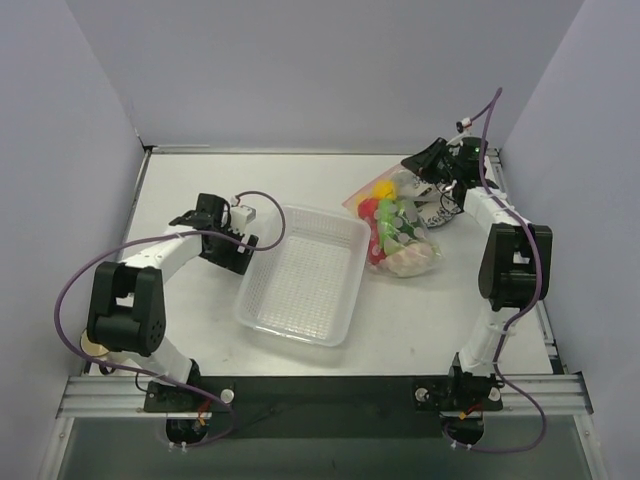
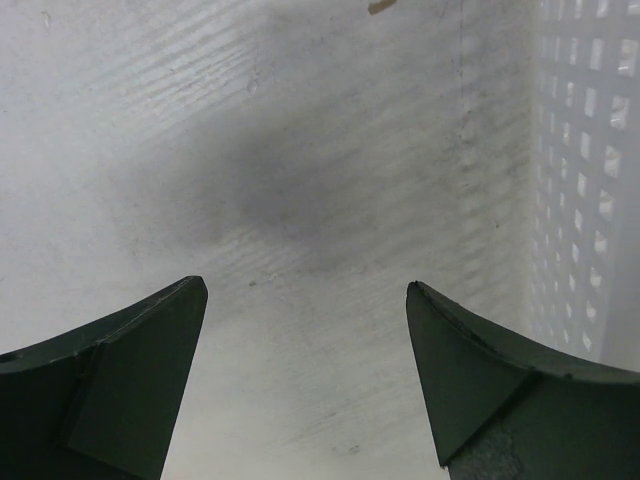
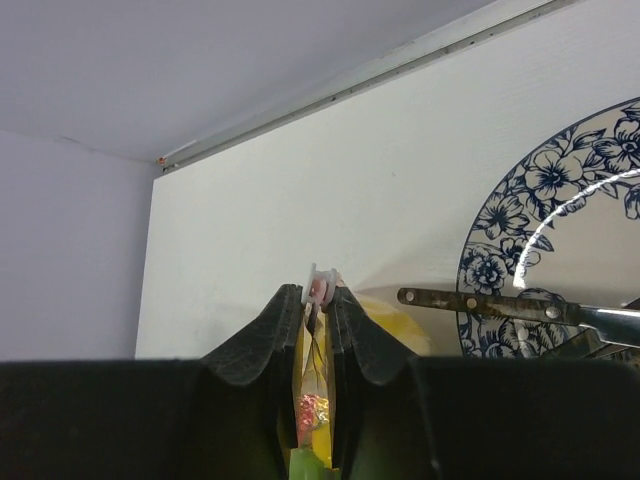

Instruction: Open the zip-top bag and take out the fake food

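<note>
Items I count on the white surface (image 1: 420, 320):
- One white mesh tray (image 1: 300, 285), just right of my left tool (image 2: 305, 295).
- One zip-top bag (image 1: 400, 235) of fake food (image 1: 385, 215), its pink mouth strip pinched in my right tool (image 3: 318, 292).
- One blue-patterned plate (image 3: 520, 230) bearing cutlery (image 3: 480, 303), right of that tool.

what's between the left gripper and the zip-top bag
The white mesh tray sits between the left gripper and the zip-top bag, as the top external view shows.

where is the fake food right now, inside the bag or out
Inside: the fake food sits bunched under the clear plastic of the zip-top bag, right of the empty white tray; none lies loose.
</note>
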Controlling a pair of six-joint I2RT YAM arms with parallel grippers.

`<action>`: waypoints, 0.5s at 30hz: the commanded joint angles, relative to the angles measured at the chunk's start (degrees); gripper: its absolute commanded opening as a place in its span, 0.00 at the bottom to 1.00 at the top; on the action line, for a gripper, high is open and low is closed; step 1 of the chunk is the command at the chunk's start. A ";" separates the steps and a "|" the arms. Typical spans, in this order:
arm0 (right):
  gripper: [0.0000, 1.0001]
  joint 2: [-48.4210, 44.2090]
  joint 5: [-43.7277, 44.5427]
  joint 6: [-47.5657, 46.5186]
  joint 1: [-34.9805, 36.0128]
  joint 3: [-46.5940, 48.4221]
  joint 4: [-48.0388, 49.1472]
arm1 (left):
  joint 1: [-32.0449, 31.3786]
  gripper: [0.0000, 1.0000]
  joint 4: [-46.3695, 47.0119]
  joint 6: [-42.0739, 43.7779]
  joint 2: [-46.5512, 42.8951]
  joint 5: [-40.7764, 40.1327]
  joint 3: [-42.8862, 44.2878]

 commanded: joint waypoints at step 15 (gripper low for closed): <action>0.00 -22.05 -4.05 -1.69 4.59 11.50 -6.13 | -19.81 0.91 -2.22 -4.80 -5.87 4.59 -2.45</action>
